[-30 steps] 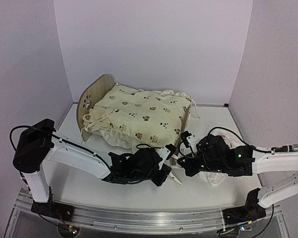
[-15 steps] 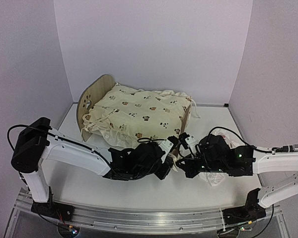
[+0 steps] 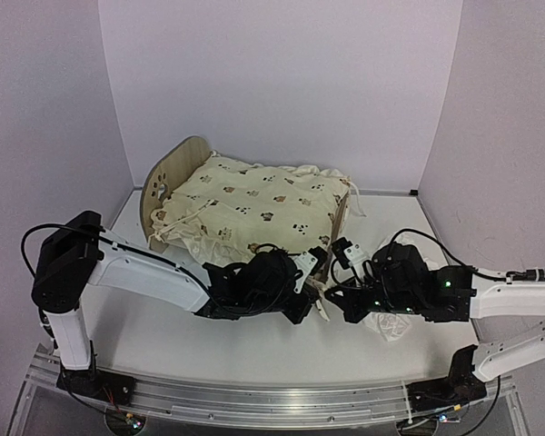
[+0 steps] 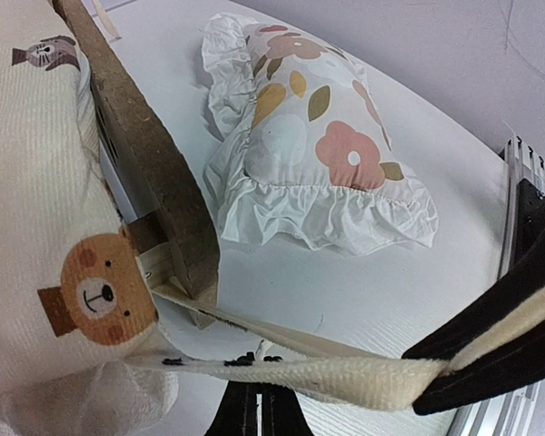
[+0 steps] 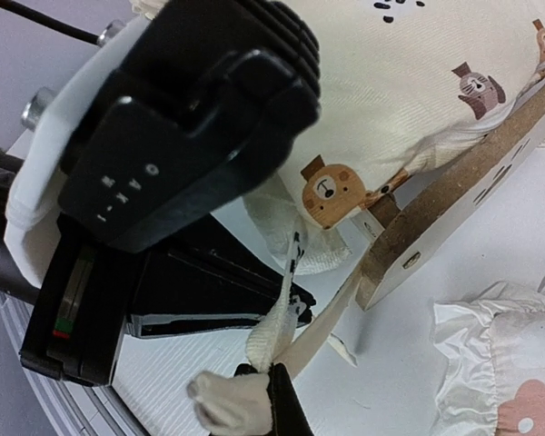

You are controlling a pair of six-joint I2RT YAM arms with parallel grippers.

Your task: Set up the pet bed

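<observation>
1. Left gripper [image 4: 259, 395] is clenched on a cushion tie string [image 4: 345, 377], right at the near footboard corner of the pet bed [image 3: 171, 177].
2. Right gripper [image 5: 272, 392] is pinching the tie string too, almost touching the left one.
3. The bed sits just beyond both grippers, with the cushion [image 3: 254, 204] on top.
4. The pillow [image 4: 318, 154] lies beside the footboard.

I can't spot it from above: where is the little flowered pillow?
In the left wrist view the flowered pillow lies on the table, close beside the foot of the pet bed; from above it peeks out under the right arm.
</observation>
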